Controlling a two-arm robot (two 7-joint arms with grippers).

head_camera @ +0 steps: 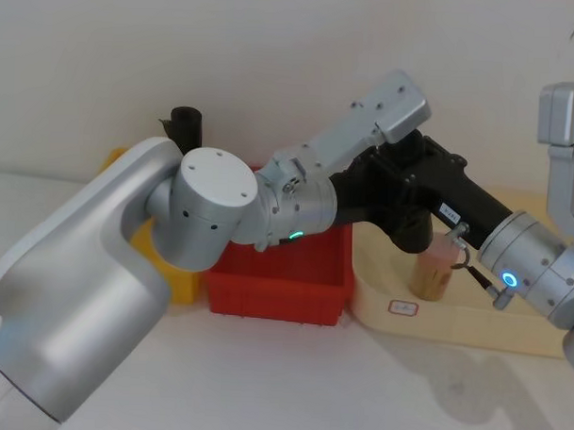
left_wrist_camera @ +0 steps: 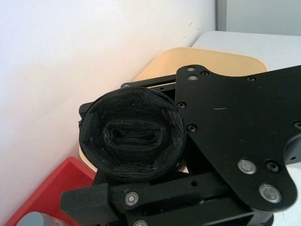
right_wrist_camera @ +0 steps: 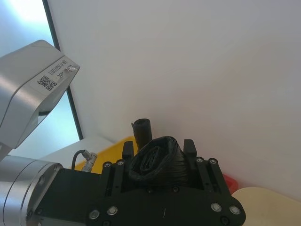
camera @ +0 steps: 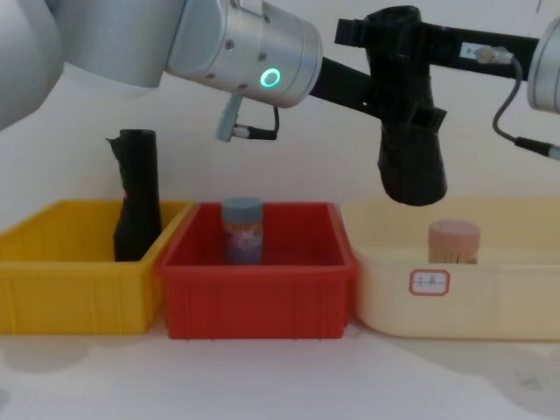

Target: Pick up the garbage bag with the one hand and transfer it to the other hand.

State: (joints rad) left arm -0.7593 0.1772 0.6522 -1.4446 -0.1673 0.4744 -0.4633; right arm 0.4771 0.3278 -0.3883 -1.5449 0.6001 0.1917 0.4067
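Observation:
The garbage bag (camera: 411,166), a smooth black roll, hangs upright in the air above the left part of the cream tray. My left gripper (camera: 404,109), on the arm with the green ring light, reaches in from the left and is shut on the roll's middle. My right gripper (camera: 394,35), on the arm with the blue light, comes from the right and is shut on the roll's top. In the right wrist view its fingers (right_wrist_camera: 189,147) press both sides of the bag (right_wrist_camera: 157,162). The left wrist view shows the bag (left_wrist_camera: 134,136) end-on.
A second black roll (camera: 136,197) stands in the yellow bin (camera: 52,271) at the left. The red bin (camera: 262,289) holds a grey-capped jar (camera: 242,229). The cream tray (camera: 490,297) holds a tan jar (camera: 453,241). A white wall stands close behind.

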